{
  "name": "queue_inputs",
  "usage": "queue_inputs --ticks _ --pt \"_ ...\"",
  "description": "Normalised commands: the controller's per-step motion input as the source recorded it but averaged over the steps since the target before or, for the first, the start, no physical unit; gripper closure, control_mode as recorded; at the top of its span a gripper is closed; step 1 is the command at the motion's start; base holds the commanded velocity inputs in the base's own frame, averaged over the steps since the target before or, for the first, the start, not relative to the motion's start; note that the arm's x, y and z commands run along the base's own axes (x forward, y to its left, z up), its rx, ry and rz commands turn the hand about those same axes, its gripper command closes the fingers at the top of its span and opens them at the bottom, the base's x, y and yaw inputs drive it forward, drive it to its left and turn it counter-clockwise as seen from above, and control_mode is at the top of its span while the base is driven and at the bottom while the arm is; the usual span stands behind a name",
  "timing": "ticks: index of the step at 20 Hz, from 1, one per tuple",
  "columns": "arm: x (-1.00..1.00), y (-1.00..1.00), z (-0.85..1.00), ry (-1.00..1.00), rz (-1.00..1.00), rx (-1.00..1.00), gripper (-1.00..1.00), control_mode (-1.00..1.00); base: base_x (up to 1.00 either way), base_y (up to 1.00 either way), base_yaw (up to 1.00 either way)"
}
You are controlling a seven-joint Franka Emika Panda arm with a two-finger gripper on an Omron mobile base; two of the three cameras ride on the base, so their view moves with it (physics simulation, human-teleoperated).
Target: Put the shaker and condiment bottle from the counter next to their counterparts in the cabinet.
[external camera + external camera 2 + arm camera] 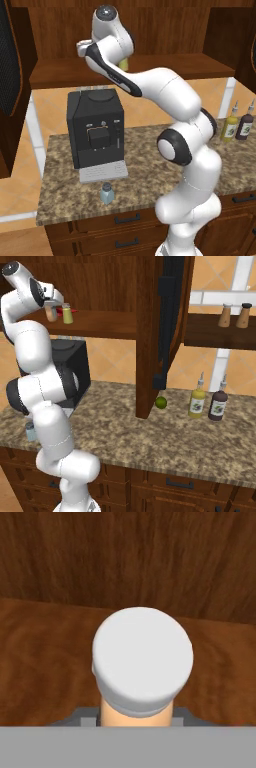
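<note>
Speckled granite desk (150, 175) below dark wood cabinet (110, 323). Condiment bottle (142, 662) upright on shelf, cap up; gripper (51, 306) apparently clamped around it.

The peach-orange condiment bottle (142, 662) (white cap) stands upright on the cabinet shelf (107, 323) beside the yellow-green shaker (67, 314); the blue-grey shaker (107, 193) stands on the counter (140, 180).

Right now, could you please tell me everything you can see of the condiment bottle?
The condiment bottle is small, translucent peach-orange, with a round white cap that looks like smooth plastic. It stands upright at the cabinet shelf, beside the yellow-green shaker. The gripper sits over it; whether it grips the bottle cannot be told.
</note>
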Motion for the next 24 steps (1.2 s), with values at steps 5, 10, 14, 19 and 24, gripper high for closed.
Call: queue_inputs --ticks 5,10,14,19,24 --pt "0.36 0.25 -0.51 0.0 0.0 0.0 -1.0 -1.0 0.0 0.0 0.0" --pt "0.41 0.03 -0.38 0.0 -0.03 0.01 -1.0 -1.0 0.0 0.0 0.0" --pt "0.26 0.0 -0.28 0.0 -0.01 0.01 -1.0 -1.0 0.0 0.0 0.0" --pt "0.12 0.0 -0.3 0.0 0.0 0.0 -1.0 -1.0 0.0 0.0 0.0" --pt "0.11 0.0 -0.27 0.0 0.0 0.0 -1.0 -1.0 0.0 0.0 0.0"
